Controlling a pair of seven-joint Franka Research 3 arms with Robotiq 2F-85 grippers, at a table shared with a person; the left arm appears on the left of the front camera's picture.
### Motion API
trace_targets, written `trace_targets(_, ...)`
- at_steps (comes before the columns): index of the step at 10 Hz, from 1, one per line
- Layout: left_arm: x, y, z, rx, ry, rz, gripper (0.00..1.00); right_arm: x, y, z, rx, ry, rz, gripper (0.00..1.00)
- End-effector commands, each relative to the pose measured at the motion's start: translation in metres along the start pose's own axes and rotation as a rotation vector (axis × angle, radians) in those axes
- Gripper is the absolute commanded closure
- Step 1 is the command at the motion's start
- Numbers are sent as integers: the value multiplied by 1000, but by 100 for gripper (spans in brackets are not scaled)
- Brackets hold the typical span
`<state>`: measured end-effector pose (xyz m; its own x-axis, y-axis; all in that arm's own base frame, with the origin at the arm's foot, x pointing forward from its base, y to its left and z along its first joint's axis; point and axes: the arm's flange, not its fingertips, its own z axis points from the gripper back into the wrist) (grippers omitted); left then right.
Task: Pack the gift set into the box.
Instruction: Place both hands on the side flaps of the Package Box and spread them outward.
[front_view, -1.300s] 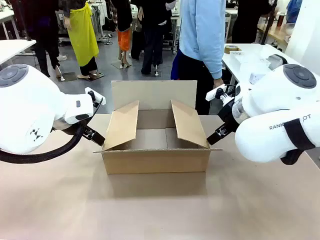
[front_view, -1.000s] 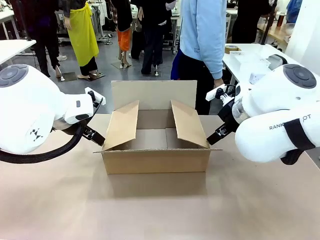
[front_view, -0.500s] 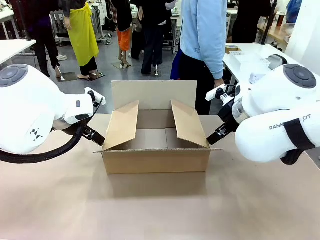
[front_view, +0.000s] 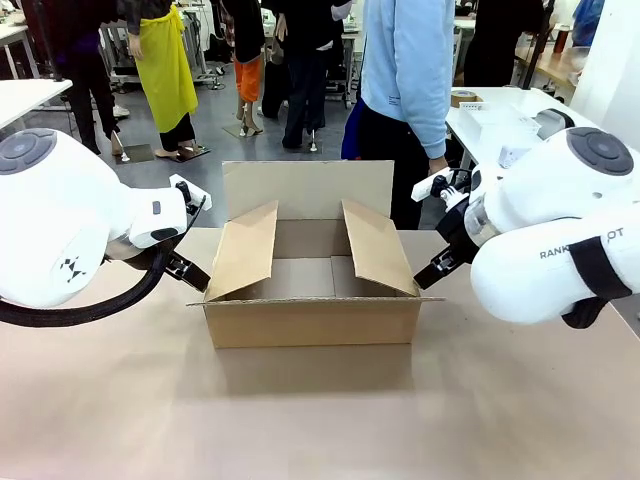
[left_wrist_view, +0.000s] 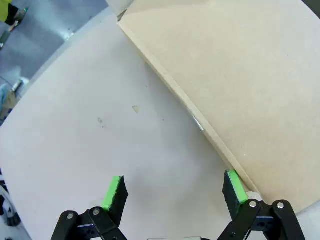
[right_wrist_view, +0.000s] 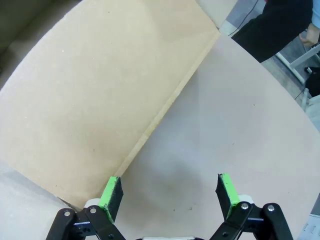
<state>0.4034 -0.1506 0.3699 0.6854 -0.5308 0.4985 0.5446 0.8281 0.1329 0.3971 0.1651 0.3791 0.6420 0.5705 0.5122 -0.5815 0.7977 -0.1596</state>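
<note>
Cardboard box (front_view: 312, 322) sits open on the table (front_view: 320, 430) between the arms, its visible floor bare — packing judged not yet begun, all of it to do — left gripper (left_wrist_view: 174, 187) and right gripper (right_wrist_view: 170, 192) both spread wide, holding nothing, beside its ends.
</note>
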Motion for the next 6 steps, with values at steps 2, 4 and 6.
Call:
trace_targets(2,-21,23,58,-57,-77,15,0,-4,-43,62,85,11,-38,0)
trace_targets(4,-54,62,129,-108,-224,188,0,-23,-89,113,290,-74,-169,0)
trace_targets(6,-100,114,179,-313,-192,499,0,-55,-142,159,599,-170,-464,0)
